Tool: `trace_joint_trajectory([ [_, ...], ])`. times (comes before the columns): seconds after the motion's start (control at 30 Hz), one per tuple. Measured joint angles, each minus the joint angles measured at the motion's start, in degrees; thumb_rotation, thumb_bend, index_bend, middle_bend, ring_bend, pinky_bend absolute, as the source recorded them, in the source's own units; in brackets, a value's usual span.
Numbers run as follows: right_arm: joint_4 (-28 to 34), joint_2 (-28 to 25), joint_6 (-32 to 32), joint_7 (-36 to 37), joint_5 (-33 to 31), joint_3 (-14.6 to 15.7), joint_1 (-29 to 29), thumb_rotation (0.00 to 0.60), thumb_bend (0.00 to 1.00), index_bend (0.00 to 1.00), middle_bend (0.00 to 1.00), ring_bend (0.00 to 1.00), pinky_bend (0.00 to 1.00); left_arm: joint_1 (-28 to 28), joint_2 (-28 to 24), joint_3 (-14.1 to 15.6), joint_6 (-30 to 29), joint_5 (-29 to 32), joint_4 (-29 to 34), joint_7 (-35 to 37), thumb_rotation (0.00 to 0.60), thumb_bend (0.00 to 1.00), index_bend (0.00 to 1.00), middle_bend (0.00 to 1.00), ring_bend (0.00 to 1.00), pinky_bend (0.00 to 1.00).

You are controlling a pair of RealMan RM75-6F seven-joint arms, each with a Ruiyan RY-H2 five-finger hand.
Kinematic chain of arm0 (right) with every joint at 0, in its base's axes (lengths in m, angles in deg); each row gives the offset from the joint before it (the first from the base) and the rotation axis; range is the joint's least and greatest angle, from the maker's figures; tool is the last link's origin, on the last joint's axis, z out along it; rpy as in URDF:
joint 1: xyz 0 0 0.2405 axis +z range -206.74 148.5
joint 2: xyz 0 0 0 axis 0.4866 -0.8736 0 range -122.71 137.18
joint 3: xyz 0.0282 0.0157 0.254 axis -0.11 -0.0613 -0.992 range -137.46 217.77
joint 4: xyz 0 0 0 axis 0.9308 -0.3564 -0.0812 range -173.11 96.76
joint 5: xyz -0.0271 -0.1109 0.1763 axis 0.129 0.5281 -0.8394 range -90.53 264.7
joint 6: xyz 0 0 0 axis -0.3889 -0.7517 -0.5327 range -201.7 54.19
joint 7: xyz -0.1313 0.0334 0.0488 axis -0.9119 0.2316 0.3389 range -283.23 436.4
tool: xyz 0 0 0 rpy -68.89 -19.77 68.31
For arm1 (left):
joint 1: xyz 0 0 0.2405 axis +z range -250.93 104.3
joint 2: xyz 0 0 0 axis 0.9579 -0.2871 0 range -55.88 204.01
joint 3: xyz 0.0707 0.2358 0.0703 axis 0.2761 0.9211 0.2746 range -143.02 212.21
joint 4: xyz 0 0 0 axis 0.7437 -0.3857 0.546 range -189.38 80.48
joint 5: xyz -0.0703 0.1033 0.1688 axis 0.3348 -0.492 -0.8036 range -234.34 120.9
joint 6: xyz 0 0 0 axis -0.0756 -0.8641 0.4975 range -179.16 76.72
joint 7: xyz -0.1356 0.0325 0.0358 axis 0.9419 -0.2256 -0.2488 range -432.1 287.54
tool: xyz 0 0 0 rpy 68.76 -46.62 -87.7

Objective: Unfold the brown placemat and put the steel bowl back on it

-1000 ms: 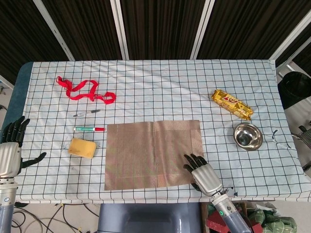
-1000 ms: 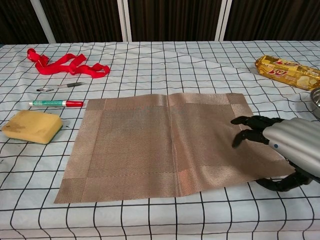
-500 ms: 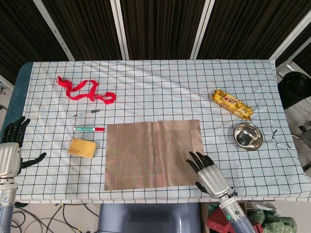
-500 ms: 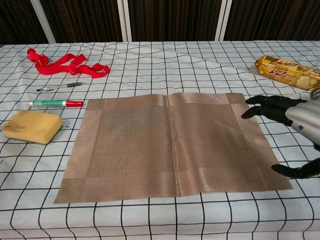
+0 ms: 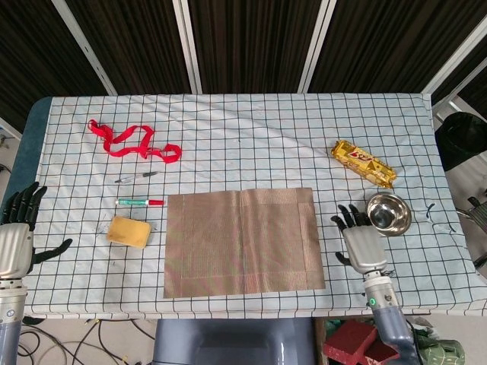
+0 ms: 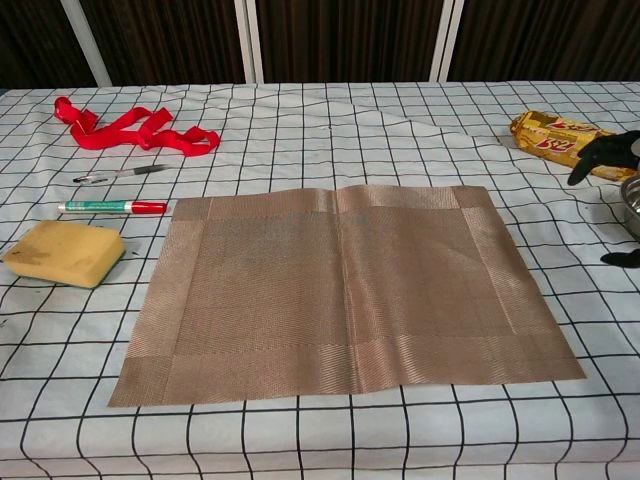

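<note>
- Placemat [image 5: 242, 241] flat on tablecloth [image 5: 251, 129], near front edge, approx. centre.
- Bowl [image 5: 388, 214] on cloth, right of mat, apart from it.
- Right hand [image 5: 361, 241] betw. mat and bowl, just beside bowl, front-left of it; off the mat.
- Snack pack [image 5: 363, 163] behind bowl, slightly left, near.
- Sponge [image 5: 128, 231] left of mat, near its left edge.
- Marker [image 5: 139, 202] just behind sponge; pen [image 5: 136, 176] behind marker.
- Ribbon [image 5: 132, 142] behind pen, far-left part of cloth.
- Left hand [image 5: 18, 236] off table's left edge, well apart from sponge.
</note>
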Motion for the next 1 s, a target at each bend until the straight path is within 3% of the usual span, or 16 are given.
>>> trace_joint_trajectory([
  [0.2,-4.4,0.6,-2.2,-2.0,-10.5,-4.5,1.8,0.600,0.16,0.39,0.16,0.07,0.18,0.1,-0.2,0.0,0.2,0.2,0.2,0.1,0.600,0.03,0.05,0.00,0.00,0.00],
  [0.3,-7.3,0.8,-2.8,-2.5,-12.8,-5.4,2.3,0.600,0.16,0.39,0.16,0.07,0.18,0.1,-0.4,0.1,0.3,0.1,0.4,0.1,0.600,0.03,0.05,0.00,0.00,0.00],
  [0.5,-11.5,1.1,-3.3,-3.2,-17.7,-6.3,2.8,0.600,0.16,0.39,0.16,0.07,0.18,0.2,-0.6,0.2,0.4,0.2,0.6,0.3,0.600,0.03,0.05,0.00,0.00,0.00],
  [0.7,-12.0,0.5,-4.0,-4.5,-22.3,-6.4,2.8,0.600,0.16,0.39,0.16,0.07,0.18,0.2,-0.7,0.4,0.4,0.0,0.7,0.4,0.600,0.03,0.05,0.00,0.00,0.00],
  [1.0,-11.2,0.0,-3.6,-4.0,-22.5,-5.4,2.8,0.600,0.16,0.39,0.16,0.07,0.18,0.4,-0.8,0.4,0.2,-0.2,0.8,0.7,0.600,0.03,0.05,0.00,0.00,0.00],
])
